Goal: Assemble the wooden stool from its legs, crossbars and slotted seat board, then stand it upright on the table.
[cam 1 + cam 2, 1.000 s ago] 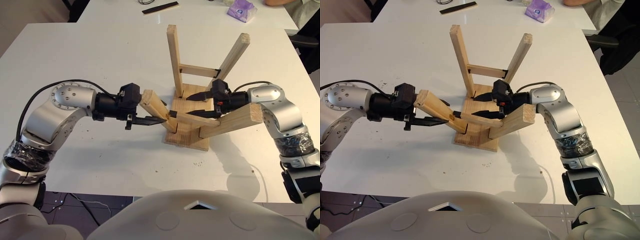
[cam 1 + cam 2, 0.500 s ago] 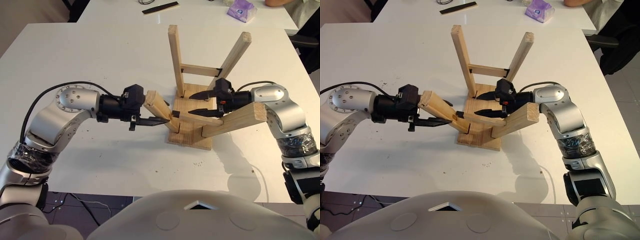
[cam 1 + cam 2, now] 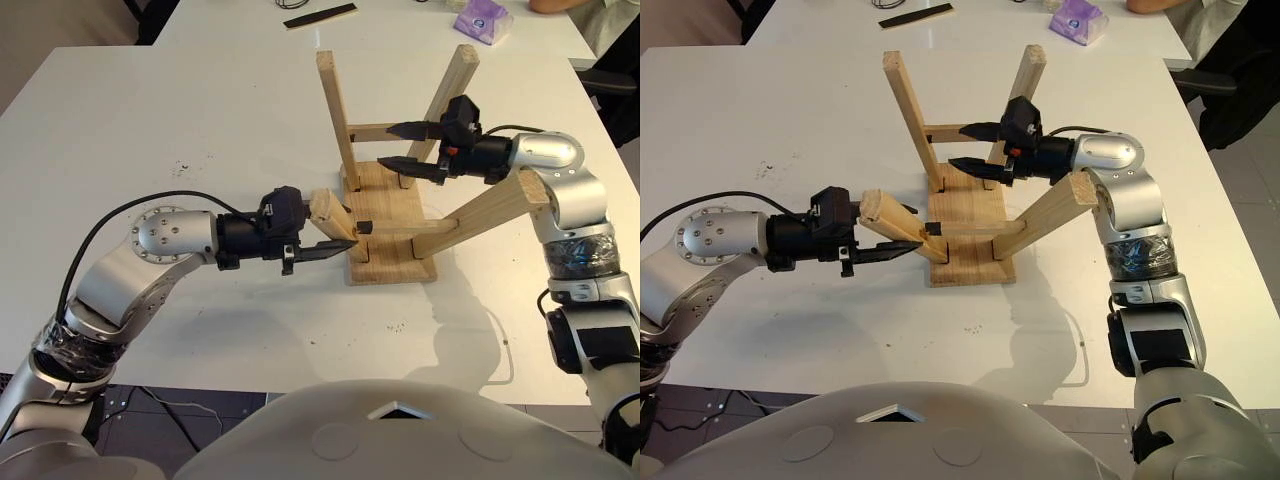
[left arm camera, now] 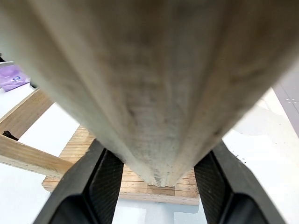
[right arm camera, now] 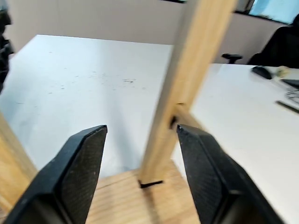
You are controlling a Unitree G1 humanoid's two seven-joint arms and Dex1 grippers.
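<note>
Stool [image 3: 400,150] upside down on table [image 3: 200,120], seat board [image 3: 400,205] flat, legs up. Left gripper [image 3: 335,247] clamped tight on near leg [image 3: 328,212]. Right gripper [image 3: 385,144] half open, empty, beside far crossbar [image 3: 372,131], far leg [image 3: 335,115] standing ahead. Purple packet [image 3: 483,20], black strip [image 3: 320,15] at far edge.

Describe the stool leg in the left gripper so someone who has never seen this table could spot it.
On the white table, find the seat board lying flat in the middle, legs sticking up. The near-left leg rises from its near corner, clamped in the left gripper. Unlike the two tall far legs, it looks short and leans out toward the robot's left.
</note>
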